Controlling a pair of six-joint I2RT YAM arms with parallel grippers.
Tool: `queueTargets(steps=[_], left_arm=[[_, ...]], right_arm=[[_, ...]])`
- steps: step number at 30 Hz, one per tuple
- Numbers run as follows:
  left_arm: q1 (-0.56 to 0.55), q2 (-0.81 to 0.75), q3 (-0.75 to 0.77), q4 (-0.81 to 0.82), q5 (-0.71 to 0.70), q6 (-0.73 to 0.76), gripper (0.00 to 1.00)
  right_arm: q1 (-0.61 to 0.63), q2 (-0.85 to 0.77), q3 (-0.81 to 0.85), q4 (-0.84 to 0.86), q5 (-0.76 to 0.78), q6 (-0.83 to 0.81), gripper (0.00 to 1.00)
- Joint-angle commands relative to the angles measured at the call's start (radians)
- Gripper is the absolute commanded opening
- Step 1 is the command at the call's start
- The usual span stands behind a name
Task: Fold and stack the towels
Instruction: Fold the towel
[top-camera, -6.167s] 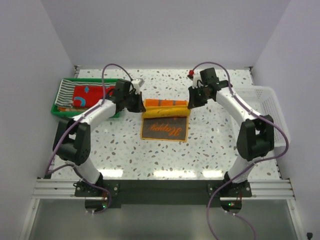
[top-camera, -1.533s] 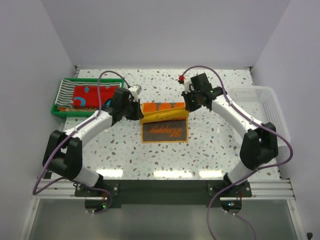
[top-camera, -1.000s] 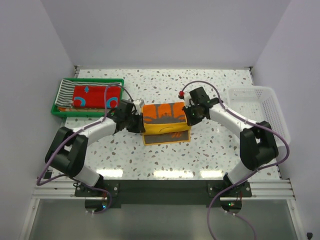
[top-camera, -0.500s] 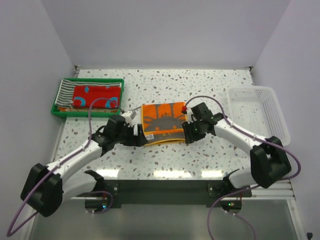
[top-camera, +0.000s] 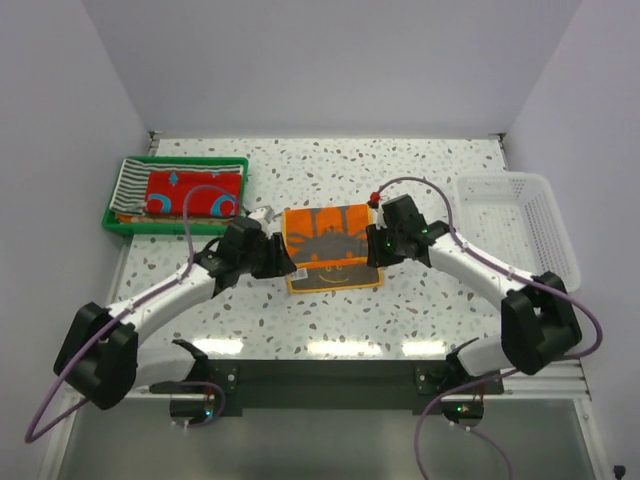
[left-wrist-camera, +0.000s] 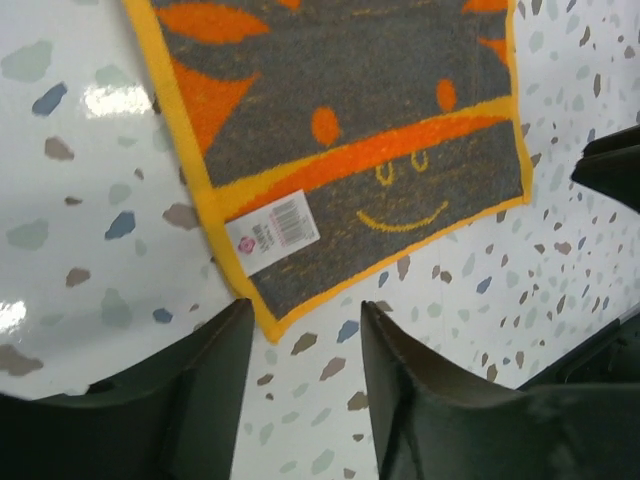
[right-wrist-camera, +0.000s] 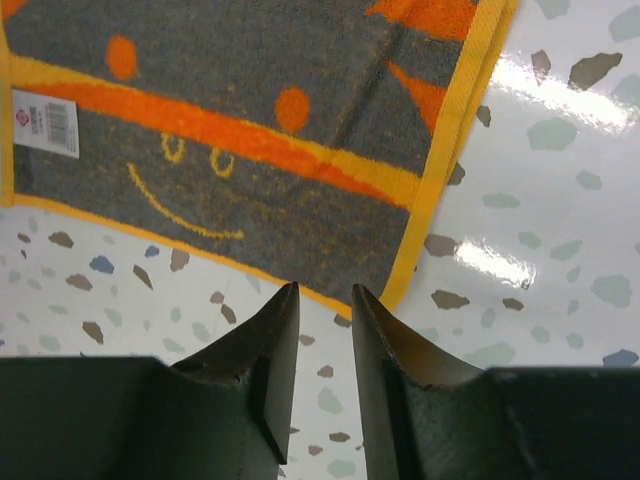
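**Fold laid down, both claws let go**

Orange cartoon towel is now seen lying flat at the middle of the bench, doubled over, its grey smiling face turned up and its yellow border squared off all round. A second ago it was being drawn over itself toward the near edge, pinched at both sides; that pull has been finished and the cloth released.

The left claw is spread, nothing caught between its fingers, and is parked just off the towel's near left corner, where the white label is stitched. The right claw is parted by a narrower gap, also gripping nothing, and is held just short of the near right corner. In the overhead view each claw is found flanking the cloth at its side edge.

So one fold can be counted as made. Whether another halving is wanted before stacking cannot be settled from this. At the far left corner the green tray is already loaded with a red towel laid on a striped towel, so that pile is judged the likely destination. The white basket at the right edge appears empty.
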Motion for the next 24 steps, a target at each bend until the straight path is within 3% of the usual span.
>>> queueTargets(steps=[1, 6, 11, 19, 24], left_arm=[[-0.023, 0.096, 0.128, 0.072, -0.011, 0.021, 0.48], [-0.028, 0.269, 0.179, 0.096, 0.001, 0.072, 0.41], [-0.043, 0.334, 0.124, 0.104, 0.012, 0.064, 0.36], [-0.107, 0.25, -0.086, 0.084, 0.02, -0.008, 0.34], [-0.129, 0.109, -0.162, 0.014, -0.022, -0.055, 0.33]], right_arm=[[-0.004, 0.1, 0.058, 0.093, 0.028, 0.054, 0.31], [-0.004, 0.177, 0.042, 0.15, 0.044, 0.089, 0.26], [-0.004, 0.183, -0.033, 0.132, 0.05, 0.112, 0.27], [0.004, 0.082, -0.199, 0.048, -0.015, 0.15, 0.28], [0.007, -0.022, -0.281, -0.008, -0.028, 0.181, 0.29]])
